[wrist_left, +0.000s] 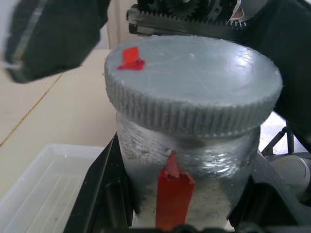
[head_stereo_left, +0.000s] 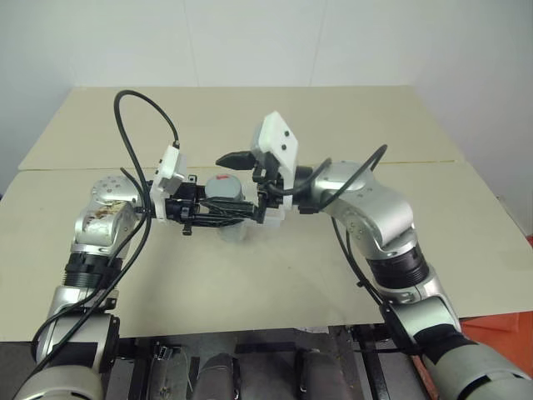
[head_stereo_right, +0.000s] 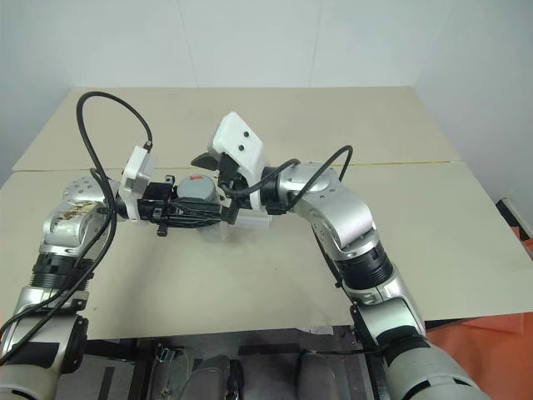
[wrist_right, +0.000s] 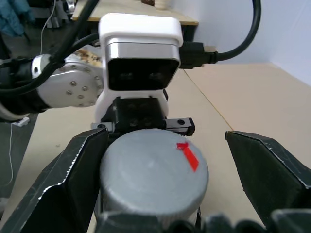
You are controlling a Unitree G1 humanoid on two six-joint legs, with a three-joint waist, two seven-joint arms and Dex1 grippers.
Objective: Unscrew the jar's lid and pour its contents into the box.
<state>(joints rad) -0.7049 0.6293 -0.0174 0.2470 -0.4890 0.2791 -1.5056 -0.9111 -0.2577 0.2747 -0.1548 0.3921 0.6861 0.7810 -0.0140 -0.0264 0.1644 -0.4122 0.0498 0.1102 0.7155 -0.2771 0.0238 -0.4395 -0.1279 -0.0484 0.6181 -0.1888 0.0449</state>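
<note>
**Jar held above the table, lid on, right fingers spread either side of the cap**

On the left, the left gripper (head_stereo_left: 218, 213) reaches in sideways over the beige table (head_stereo_left: 466, 242), and its black fingers (wrist_left: 104, 204) are clamped on the body of the jar (wrist_left: 194, 170). The jar stands upright in that grip, lifted off the tabletop, with its red label stripe (wrist_left: 173, 191) running down the side that faces the left wrist camera.

The lid (wrist_right: 153, 177) sits on the jar's mouth, grey and ribbed round the edge, with a small red mark (wrist_right: 188, 154) on its flat top.

Below and just to the right of the jar, the box (wrist_left: 43, 187) lies on the table: a clear shallow tray, one rounded corner of which shows beside the left fingers. From the head views it is mostly hidden by the two grippers.

On the right, the right gripper (wrist_right: 160, 187) comes in from the opposite side at lid height. Its fingers (wrist_right: 73, 179) are spread wide, one on each side of the lid. One stands close against the cap's edge, the other stands apart from it with a plain gap.
</note>
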